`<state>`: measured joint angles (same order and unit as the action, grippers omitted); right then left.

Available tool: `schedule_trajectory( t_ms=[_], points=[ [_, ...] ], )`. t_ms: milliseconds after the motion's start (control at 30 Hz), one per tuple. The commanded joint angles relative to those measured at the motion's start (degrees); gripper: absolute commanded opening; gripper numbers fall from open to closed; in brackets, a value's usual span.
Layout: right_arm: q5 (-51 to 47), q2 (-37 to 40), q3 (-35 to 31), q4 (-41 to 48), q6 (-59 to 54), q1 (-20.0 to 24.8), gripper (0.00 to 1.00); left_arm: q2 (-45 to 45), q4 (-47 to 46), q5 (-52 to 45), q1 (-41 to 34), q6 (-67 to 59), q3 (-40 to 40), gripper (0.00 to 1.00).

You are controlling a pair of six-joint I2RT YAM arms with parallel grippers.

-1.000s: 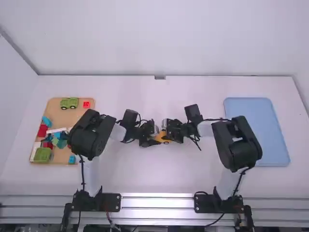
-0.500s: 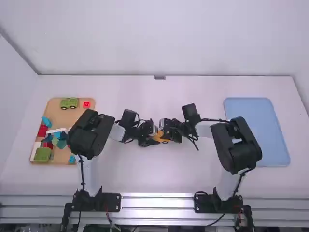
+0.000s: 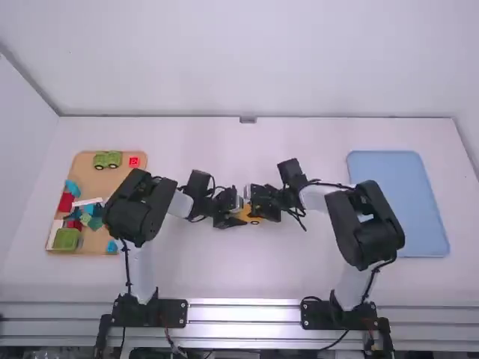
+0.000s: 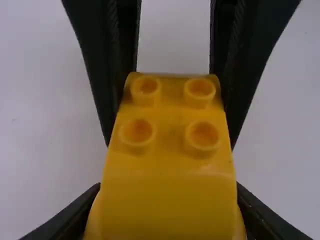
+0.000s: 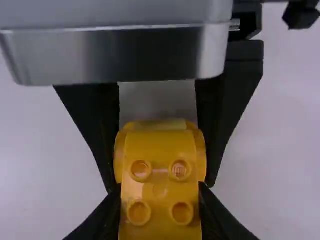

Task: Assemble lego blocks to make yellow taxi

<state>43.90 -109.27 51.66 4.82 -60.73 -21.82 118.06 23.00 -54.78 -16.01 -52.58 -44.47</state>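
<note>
1. Nearest us, along the near edge of the table (image 3: 232,284), stand the bases of the left arm (image 3: 138,307) and the right arm (image 3: 348,308), and the two arms meet above the table's middle.
2. There, about halfway between its left and right edges, we find the yellow taxi body (image 5: 159,190), caught between both grippers.
3. Our left gripper (image 4: 166,205) is closed on the sides of one end, and our right gripper (image 5: 160,205) clasps the sides of the opposite end.
4. The relation that matters is this: the body's long axis runs from one gripper to the other, roughly parallel to the table's near edge. Each arm has its own end, so neither is nearer. The studs (image 4: 201,136) show between the two grips.
5. We judge the step in hand to be joining or seating parts. The next push should stay in line with the joint, since unequal pressure could twist the body. We cannot tell whether every part is fully seated.
6. Beside the table's left edge lies a wooden tray (image 3: 90,172) with a lime block (image 3: 66,239) at its near left corner; beside the right edge lies a blue tray (image 3: 397,202).
7. Farther off, by the wooden tray's far edge, sit a green car (image 3: 107,159) and a red block (image 3: 134,161).
</note>
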Motion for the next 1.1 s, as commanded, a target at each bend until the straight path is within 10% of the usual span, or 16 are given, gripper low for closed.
schedule_trajectory(
  t_ms=[0, 767, 1067],
  points=[
    [-9.3, -3.3, -0.8, 1.7, -1.0, -2.3, 0.00, 1.0, -1.2, 0.0, -1.4, -2.8, 0.7, 0.02],
    [-8.1, -3.2, -3.7, -5.1, 4.3, -2.7, 0.00, 1.0, -1.2, 0.3, -1.6, -2.3, 0.1, 0.02],
    [-3.4, -3.2, -3.2, -6.1, 3.5, -0.6, 0.20, 1.0, -1.5, 0.3, -1.6, -2.3, 0.1, 0.02]
  ],
)
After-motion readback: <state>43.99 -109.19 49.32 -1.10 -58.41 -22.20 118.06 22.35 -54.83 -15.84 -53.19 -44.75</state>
